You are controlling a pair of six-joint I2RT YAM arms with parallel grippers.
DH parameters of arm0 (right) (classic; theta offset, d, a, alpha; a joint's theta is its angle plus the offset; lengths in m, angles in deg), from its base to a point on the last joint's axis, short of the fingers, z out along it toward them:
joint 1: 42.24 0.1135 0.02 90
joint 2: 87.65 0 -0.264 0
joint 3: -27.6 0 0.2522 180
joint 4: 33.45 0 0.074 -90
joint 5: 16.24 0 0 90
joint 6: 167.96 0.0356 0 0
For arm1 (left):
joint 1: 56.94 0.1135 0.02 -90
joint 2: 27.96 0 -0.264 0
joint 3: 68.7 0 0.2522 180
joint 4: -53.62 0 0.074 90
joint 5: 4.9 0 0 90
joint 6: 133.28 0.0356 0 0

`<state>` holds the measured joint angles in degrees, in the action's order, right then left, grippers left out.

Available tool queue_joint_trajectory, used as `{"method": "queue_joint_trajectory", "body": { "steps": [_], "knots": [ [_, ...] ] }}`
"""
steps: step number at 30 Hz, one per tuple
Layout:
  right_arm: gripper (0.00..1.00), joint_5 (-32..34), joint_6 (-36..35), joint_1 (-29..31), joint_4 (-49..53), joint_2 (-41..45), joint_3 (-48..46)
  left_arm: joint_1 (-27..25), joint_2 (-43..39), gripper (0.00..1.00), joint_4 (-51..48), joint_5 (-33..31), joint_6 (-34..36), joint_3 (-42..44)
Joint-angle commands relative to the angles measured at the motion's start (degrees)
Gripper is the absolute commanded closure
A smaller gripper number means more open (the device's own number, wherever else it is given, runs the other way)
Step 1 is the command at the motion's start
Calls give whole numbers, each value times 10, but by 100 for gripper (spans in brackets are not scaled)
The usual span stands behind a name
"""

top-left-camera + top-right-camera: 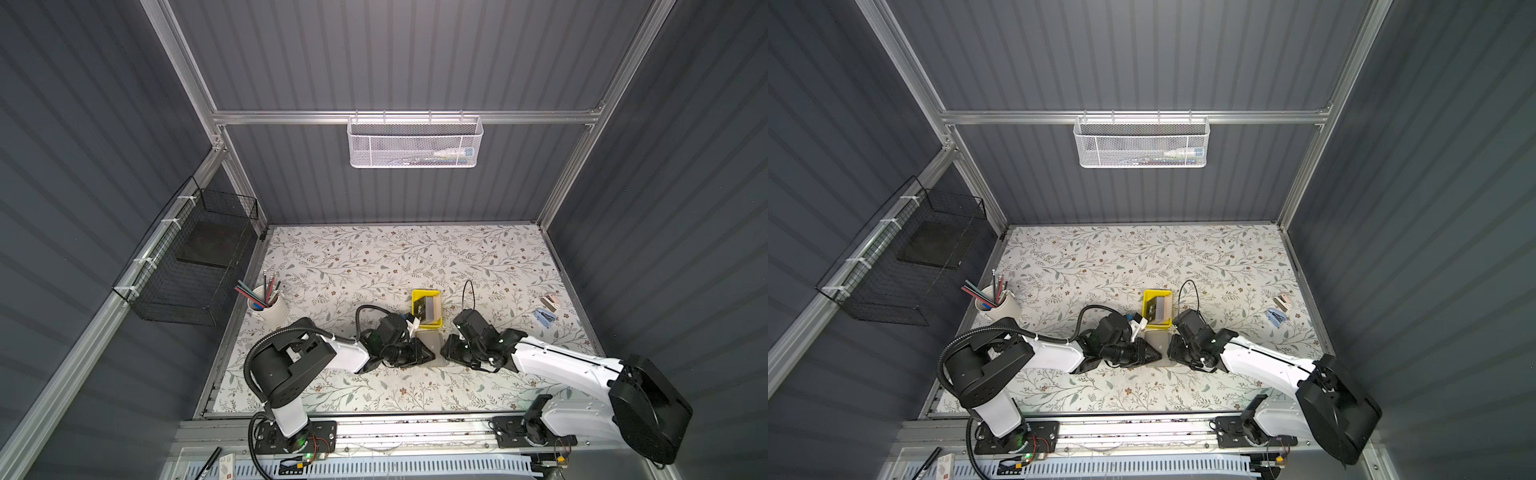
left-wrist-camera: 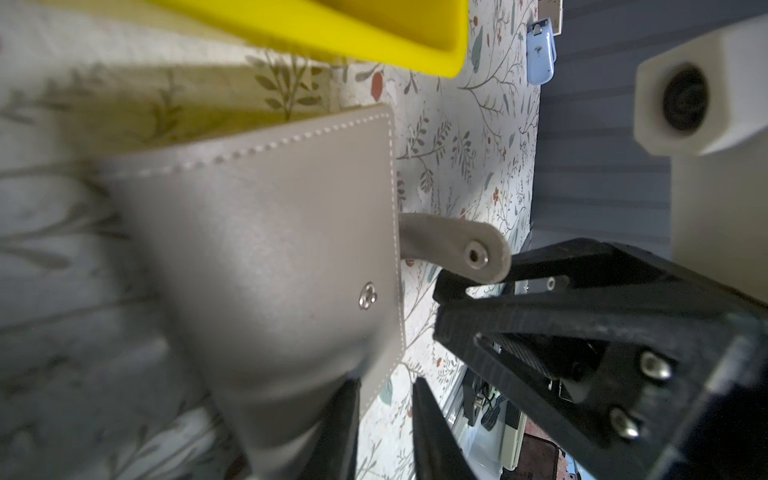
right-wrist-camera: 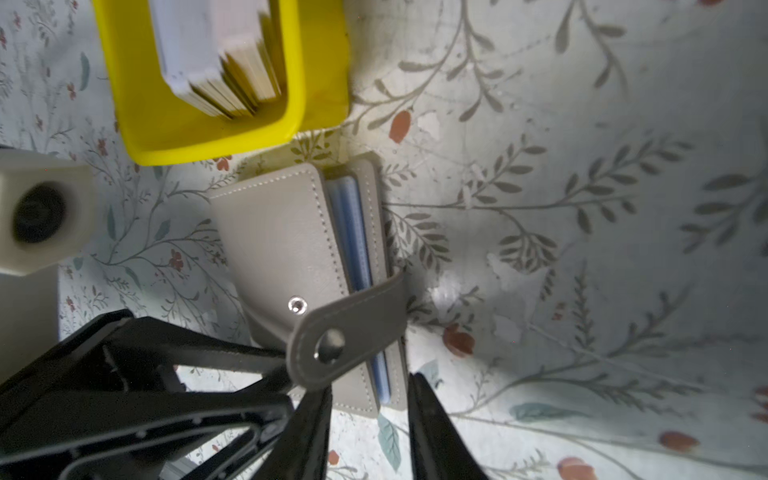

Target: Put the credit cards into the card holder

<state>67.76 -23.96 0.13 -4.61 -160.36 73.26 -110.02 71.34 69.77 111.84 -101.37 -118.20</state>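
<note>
The card holder (image 3: 282, 241) lies on the bench (image 1: 374, 257) between my two hands, just in front of the yellow tray (image 3: 208, 145); in both top views it is only a grey patch (image 1: 434, 343) (image 1: 1160, 345), half covered by my arms. The right wrist view alone shows a strip of bluish sleeves (image 3: 349, 232) between the grey cover and the back; it also shows the strap (image 3: 345, 328) unfastened, its rounded end lying clear of the snap stud (image 3: 297, 305) on the cover. The left wrist view shows the cover's stitched outer face (image 2: 270, 232) and the strap (image 2: 453, 245) sticking out past its edge. My right hand (image 3: 370, 382) has its jaws part-way spread around the holder's near end; whether they press on it I cannot tell. My left hand (image 2: 384, 386) has its jaws narrowly apart, the holder's corner in the gap beside one finger; whether that is a pinch I cannot tell either. The credit cards (image 1: 428, 309) stand in the tray, a black one against a tan one from above; the right wrist view gives instead their stacked edges (image 3: 216, 62), blurred. Farther out, only the top views show a white cup (image 1: 268, 307) of pencils at the bench's left edge; a blue clip (image 1: 544, 316) lies well to the right.
</note>
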Motion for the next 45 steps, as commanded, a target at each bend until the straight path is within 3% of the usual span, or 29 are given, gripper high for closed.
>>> {"method": "queue_joint_trajectory", "body": {
  "steps": [1,16,22,35,45],
  "knots": [
    [66,3,4,0,9,-13,7,-5,11,75,-17,-6,6,-5],
    [70,-15,8,1,-31,-31,-23,-6,-5,76,-37,-16,13,-14],
    [72,-18,5,1,-36,-38,-26,0,-35,75,-137,-28,55,-55],
    [74,-19,6,1,-45,-40,-31,50,-101,69,-256,-56,98,-40],
    [74,-21,4,1,-48,-39,-31,54,-71,68,-231,-50,92,-33]
  ]
}}
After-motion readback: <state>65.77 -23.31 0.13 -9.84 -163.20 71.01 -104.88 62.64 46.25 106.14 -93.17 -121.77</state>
